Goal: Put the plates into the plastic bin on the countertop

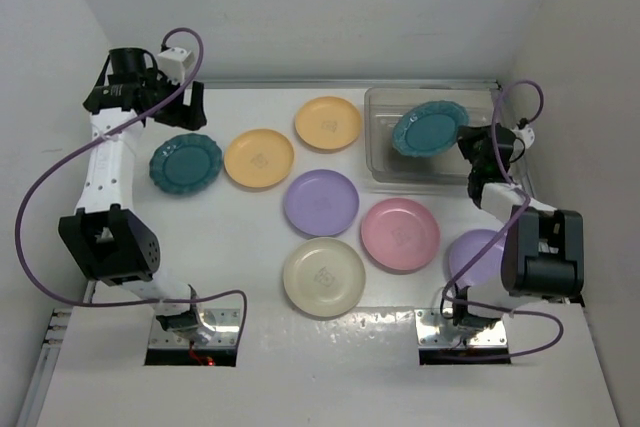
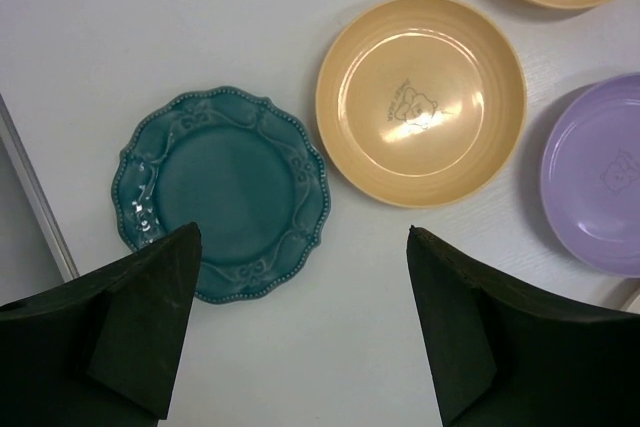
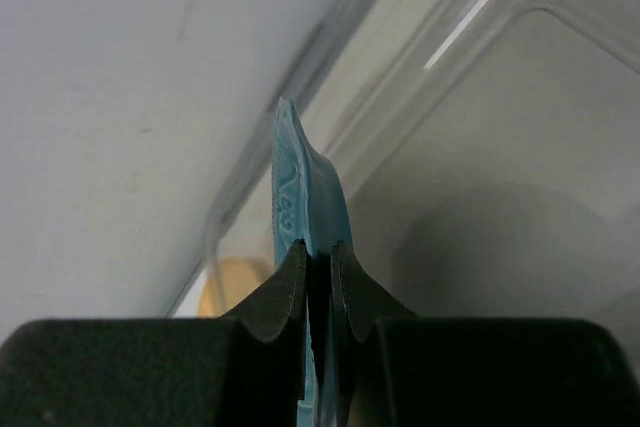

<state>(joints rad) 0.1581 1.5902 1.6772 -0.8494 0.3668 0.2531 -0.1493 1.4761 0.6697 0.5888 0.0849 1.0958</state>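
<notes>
The right gripper [image 3: 318, 257] is clamped on the rim of a tilted teal plate [image 1: 428, 128] over the bin [image 1: 383, 179], at the far right corner of the bench [image 1: 330, 377]. The left gripper [image 2: 302, 235] hangs wide open and empty above a second teal plate [image 2: 220, 192] near the left edge. The other plates [image 1: 321, 201] lie flat mid-bench.

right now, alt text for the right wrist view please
The right gripper is shut on the rim of a dark teal plate seen edge-on, with the clear plastic bin behind it. A sliver of yellow-orange plate shows lower left.
</notes>
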